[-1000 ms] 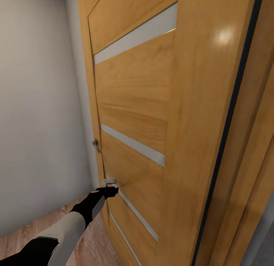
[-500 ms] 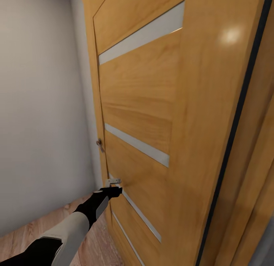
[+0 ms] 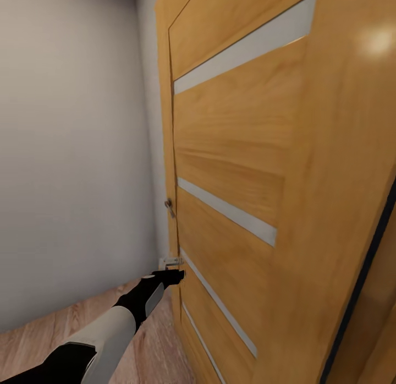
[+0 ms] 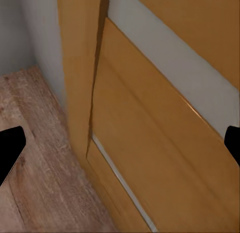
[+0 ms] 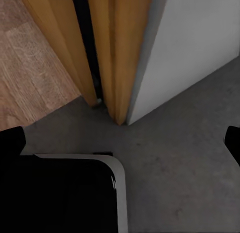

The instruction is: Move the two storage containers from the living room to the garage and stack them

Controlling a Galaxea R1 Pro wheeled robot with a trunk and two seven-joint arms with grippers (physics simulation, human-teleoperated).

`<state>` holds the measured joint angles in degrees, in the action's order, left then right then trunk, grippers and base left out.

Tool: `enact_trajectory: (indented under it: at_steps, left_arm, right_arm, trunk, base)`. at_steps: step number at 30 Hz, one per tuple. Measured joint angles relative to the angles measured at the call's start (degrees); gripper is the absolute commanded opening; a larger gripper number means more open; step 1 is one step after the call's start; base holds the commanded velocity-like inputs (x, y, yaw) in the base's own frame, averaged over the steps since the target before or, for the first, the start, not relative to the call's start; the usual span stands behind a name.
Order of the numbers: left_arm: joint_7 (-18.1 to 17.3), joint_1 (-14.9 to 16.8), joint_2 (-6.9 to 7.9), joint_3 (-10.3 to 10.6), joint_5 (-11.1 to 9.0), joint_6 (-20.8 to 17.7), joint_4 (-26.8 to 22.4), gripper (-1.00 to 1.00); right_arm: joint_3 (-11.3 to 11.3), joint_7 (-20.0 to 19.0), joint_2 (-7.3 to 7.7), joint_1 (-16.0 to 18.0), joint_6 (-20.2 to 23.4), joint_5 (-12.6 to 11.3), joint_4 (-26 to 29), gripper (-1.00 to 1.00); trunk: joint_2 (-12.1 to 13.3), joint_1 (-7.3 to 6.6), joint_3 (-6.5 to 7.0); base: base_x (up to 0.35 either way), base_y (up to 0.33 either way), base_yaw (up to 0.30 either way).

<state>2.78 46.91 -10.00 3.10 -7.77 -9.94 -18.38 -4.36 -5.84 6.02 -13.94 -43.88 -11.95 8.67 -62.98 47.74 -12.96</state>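
the left gripper (image 3: 177,275) reaches to the wooden door (image 3: 242,169), fingers spread wide. the right gripper (image 5: 122,143) hangs wide open above grey concrete floor (image 5: 185,168).

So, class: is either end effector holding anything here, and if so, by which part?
Nothing is held. The left end effector is open, its fingers apart beside the wooden door. The right end effector is open too, above grey floor.
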Motion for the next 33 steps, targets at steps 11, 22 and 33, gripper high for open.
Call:
enact_trajectory:
  at_steps: [11, 22, 33]
  left_arm:
    - [0.00, 0.01, 0.00, 0.00, 0.00, 0.02, -0.02, 1.00]
    - [0.00, 0.00, 0.00, 0.00, 0.00, 0.03, 0.01, 1.00]
    - [0.00, 0.00, 0.00, 0.00, 0.00, 0.02, 0.00, 1.00]
  right_arm:
    - [0.02, 0.00, 0.00, 0.01, 0.00, 0.00, 0.00, 1.00]
    - [0.03, 0.00, 0.00, 0.00, 0.00, 0.00, 0.00, 1.00]
    - [0.04, 0.00, 0.00, 0.00, 0.00, 0.00, 0.00, 1.00]
  trunk:
    - [0.00, 0.00, 0.00]
    - [-0.01, 0.00, 0.00]
    - [0.00, 0.00, 0.00]
  base:
    - [0.000, 0.000, 0.286]
    - [0.000, 0.000, 0.286]
    - [0.000, 0.000, 0.286]
